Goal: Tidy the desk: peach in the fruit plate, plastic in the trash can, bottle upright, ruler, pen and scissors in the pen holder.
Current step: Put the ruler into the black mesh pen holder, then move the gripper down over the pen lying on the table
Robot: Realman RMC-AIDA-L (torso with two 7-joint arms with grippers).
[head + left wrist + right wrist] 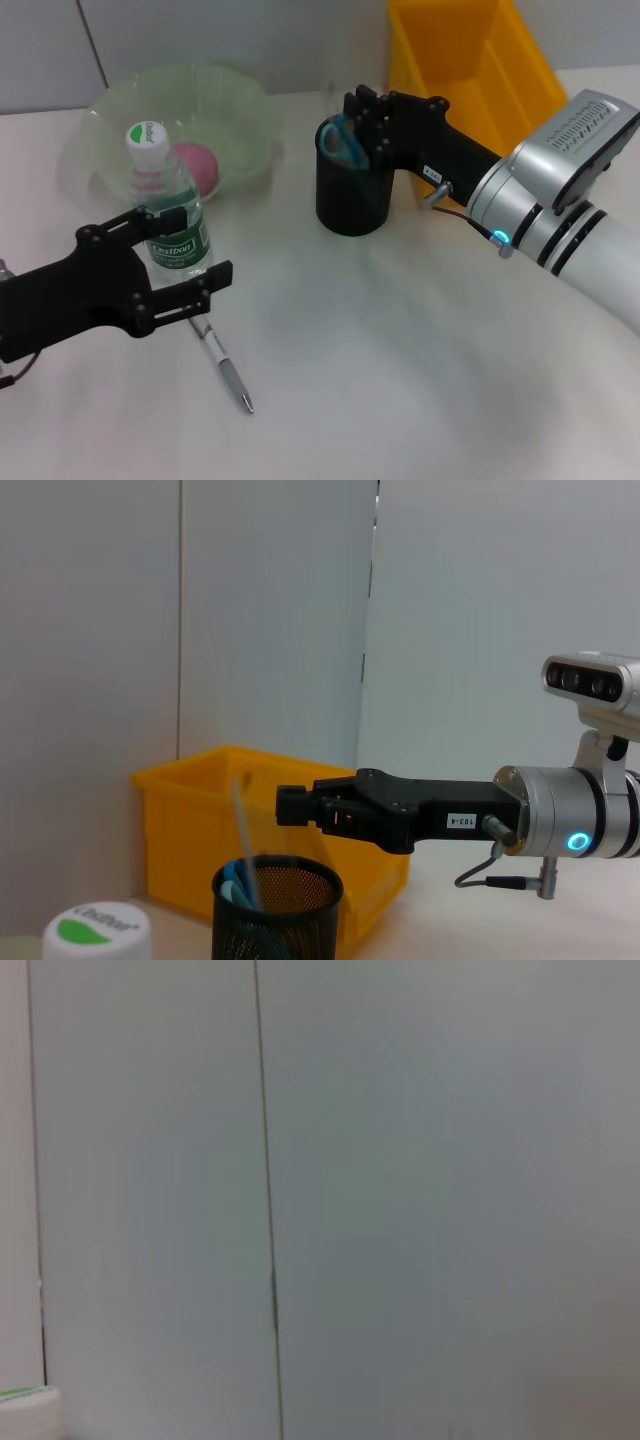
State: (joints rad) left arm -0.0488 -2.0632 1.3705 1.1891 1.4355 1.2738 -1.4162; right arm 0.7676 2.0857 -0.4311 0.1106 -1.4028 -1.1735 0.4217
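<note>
The water bottle (168,205) stands up straight on the white desk (400,350), with its white and green cap (146,137) on top. The left gripper (190,248) is open in front of the bottle, and it is not squeezing the bottle. A pen (222,362) lies flat on the desk just in front of the bottle, with its far end under the left gripper. Behind the bottle is the clear green fruit plate (240,110), and the pink peach (197,167) sits inside it. The black mesh pen holder (350,195) stands in the middle, with the blue scissors (342,142) in it. The right gripper (358,115) is over the holder's rim, and I cannot tell if its fingers are apart or together. The yellow bin (480,65) is behind the right arm.
</note>
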